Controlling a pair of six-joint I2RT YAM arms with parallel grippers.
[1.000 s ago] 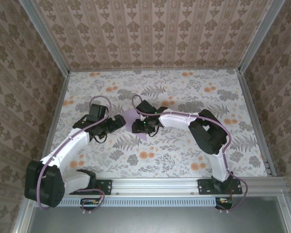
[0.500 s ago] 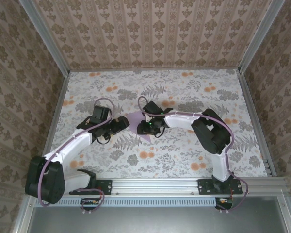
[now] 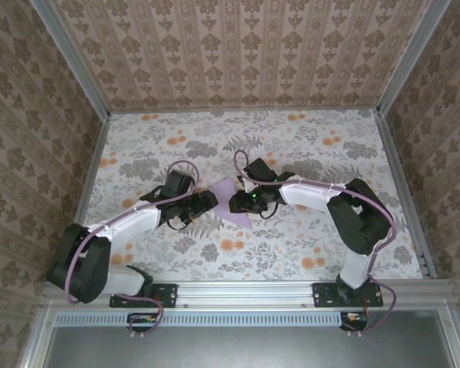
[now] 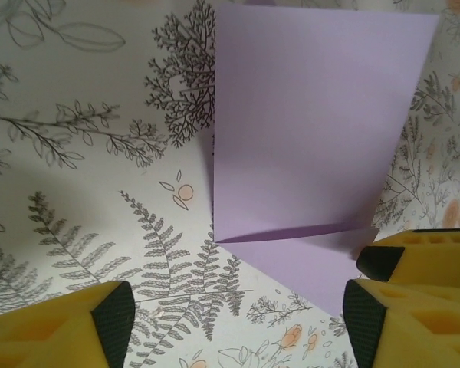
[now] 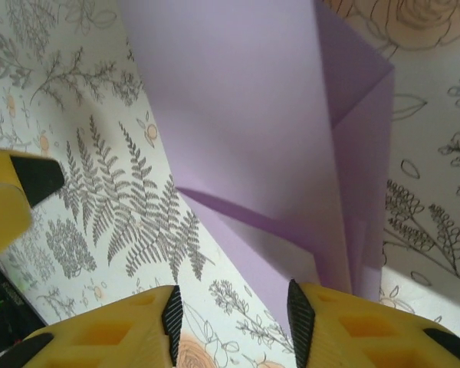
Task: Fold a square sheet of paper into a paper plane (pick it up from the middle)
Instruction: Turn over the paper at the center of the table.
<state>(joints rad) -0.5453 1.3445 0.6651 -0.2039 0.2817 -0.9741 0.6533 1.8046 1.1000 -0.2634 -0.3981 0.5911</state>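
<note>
**tomk:** what's on the feeds right now? claws first pls

**me:** Starting from my end: both arms reach in from the near rail and meet around the middle of the tabletop (image 3: 307, 245). The left claw (image 3: 205, 202) is spread wide with nothing in it. On its wrist cam the yellow fingers (image 4: 61, 333) stand far apart with only flowery cloth between them. One of them sits right at a low corner of the lilac paper (image 4: 314, 130) — I can't tell if it's touching. The right claw (image 3: 242, 202) is roughly half open, with cloth showing in the gap between its pads (image 5: 172, 322). The paper's stacked edges run down to one finger, but I don't see anything pinched across the jaws.

**tomk:** and the paper itself?

**me:** It's down on the tabletop right between the two claws, and from overhead the right one partly covers it. It's creased, not a flat square — one big smooth panel, then a fold line with a pointed flap poking out past it. The right wrist cam shows a corner folded over too. Past it there's just more floral cloth up to the patterned back wall (image 3: 238, 54).
</note>
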